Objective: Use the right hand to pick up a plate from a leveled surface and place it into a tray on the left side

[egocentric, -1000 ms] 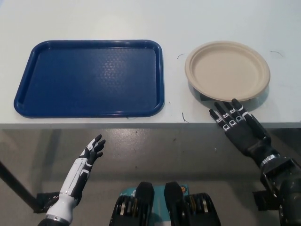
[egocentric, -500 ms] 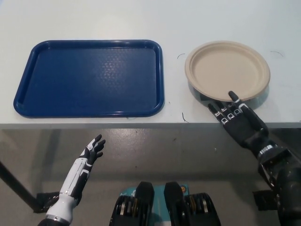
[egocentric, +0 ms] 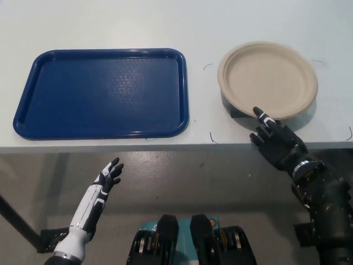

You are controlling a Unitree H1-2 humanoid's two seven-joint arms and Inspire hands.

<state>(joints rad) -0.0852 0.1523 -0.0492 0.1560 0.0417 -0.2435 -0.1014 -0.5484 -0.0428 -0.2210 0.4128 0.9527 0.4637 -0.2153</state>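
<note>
right, i'm looking at the beige paper plate point(egocentric: 268, 78) on the right side of the white table point(egocentric: 220, 22), right way up, its hollow facing the camera. it is round, so i can give it no long axis. its near edge casts a dark shadow, as if that side sits a little off the tabletop, though i cannot tell on what. my black right hand point(egocentric: 274, 142) is at the table's front edge just below the plate, with one fingertip point(egocentric: 257, 111) reaching up to the plate's near rim and the rest of the fingers bunched behind it. it holds the plate's near rim between thumb and fingers.

the dark blue tray point(egocentric: 102, 93) lies well apart to the left, its long side running left to right, bare inside. my white left hand point(egocentric: 108, 175) rests below table level, fingers loosely spread, over a grey floor point(egocentric: 182, 176).
</note>
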